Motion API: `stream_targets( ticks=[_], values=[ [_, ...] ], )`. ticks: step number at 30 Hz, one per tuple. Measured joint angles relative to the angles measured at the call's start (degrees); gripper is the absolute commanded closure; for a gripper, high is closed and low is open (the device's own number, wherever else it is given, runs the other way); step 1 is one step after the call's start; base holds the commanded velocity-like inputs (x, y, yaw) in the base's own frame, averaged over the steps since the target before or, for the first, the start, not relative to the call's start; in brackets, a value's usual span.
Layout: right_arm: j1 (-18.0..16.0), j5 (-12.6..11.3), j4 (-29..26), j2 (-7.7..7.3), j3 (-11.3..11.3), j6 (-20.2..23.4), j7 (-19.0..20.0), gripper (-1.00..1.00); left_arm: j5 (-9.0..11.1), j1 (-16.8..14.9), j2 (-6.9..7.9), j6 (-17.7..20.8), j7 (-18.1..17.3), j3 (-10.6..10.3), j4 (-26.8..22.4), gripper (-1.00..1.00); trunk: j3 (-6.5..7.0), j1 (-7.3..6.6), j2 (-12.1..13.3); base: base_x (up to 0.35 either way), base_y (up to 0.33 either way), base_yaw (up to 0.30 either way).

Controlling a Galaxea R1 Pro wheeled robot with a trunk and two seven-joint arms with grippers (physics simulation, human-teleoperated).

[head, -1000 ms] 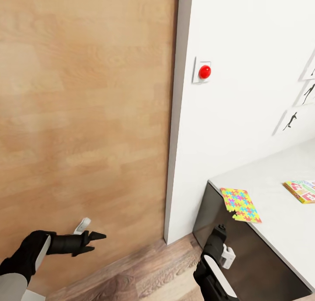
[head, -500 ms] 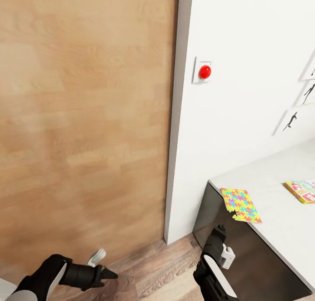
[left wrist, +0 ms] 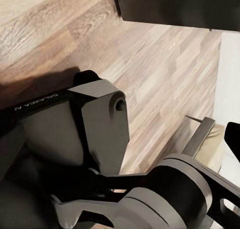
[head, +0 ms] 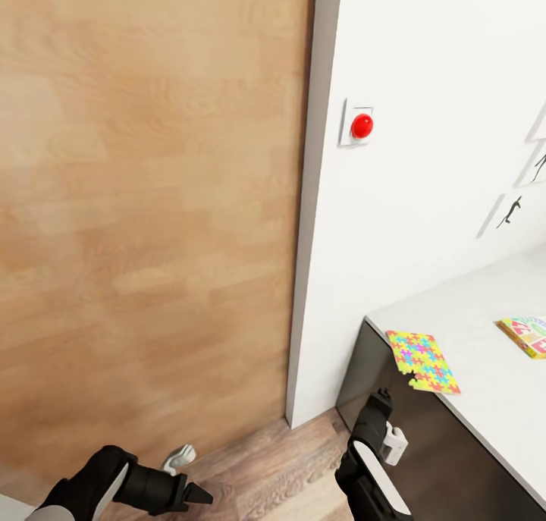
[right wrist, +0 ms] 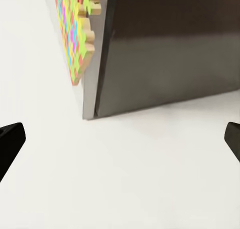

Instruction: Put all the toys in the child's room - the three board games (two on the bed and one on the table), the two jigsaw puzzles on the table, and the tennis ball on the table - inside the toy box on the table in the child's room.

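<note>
Currently, table: the light-grey top [head: 485,331] of the long desk is seen at the lower right of the head view, with a dark side panel [head: 394,422] under its near corner.
Jigsaw puzzle: one thin flat square patterned in yellow, pink, green and blue [head: 422,361] is laid on the desk top at its near corner, one side overhanging the front edge; it is seen edge-on in the right wrist view [right wrist: 75,34].
Board game: a flat printed box in red, yellow and green [head: 527,334] is laid further along the desk top, cut off by the picture's edge.
Containers: nothing can be said of the toy box or its contents.
Left gripper: the black claw [head: 199,494] is held low over the wooden floor [head: 265,468], fingers set wide apart.
Right gripper: dark fingertips [right wrist: 10,144] are seen at opposite sides of the right wrist view, set wide apart, nothing between them.
Wall: a red round button on a white plate [head: 359,124] is fixed beside a large wooden door [head: 152,202].
</note>
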Motion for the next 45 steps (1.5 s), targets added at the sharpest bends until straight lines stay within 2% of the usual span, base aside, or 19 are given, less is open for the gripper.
stream_targets(
  ticks=[8, 15, 36, 41, 45],
  values=[
    [0.0, 0.0, -0.03, 0.0, -0.23, -0.1, 0.0, -1.0, -0.06, 0.0, -0.07, -0.74, -0.01, -0.48, 0.09, -1.0, 0.0, 0.01, 0.0, 0.013, 0.005, 0.0],
    [0.0, -0.09, -0.09, 0.0, -2.96, 0.49, 0.01, -1.0, -0.11, 0.0, -0.07, -1.55, 0.0, -0.53, 0.11, -1.0, 0.0, -0.01, 0.0, 0.082, 0.0, 0.0],
    [0.0, -0.08, -0.21, 0.0, -3.57, 0.38, -0.05, -1.0, -0.12, 0.0, -0.07, -2.0, -0.06, -0.53, 0.2, -1.0, 0.0, 0.01, 0.0, 0.017, 0.0, 0.0],
    [0.16, 0.12, -3.28, 0.0, -4.66, -0.21, -0.16, -1.0, -0.12, 0.0, -0.07, -2.01, -0.06, -0.54, 0.2, -1.0, 0.0, 0.0, 0.0, 0.0, 0.0, 0.0],
    [1.73, 0.3, -7.17, -0.01, -5.01, -1.04, -2.65, -1.0, -0.12, 0.0, -0.07, -2.01, -0.06, -0.53, 0.2, -1.0, 0.0, 0.0, 0.0, 0.0, 0.0, 0.0]
  ],
)
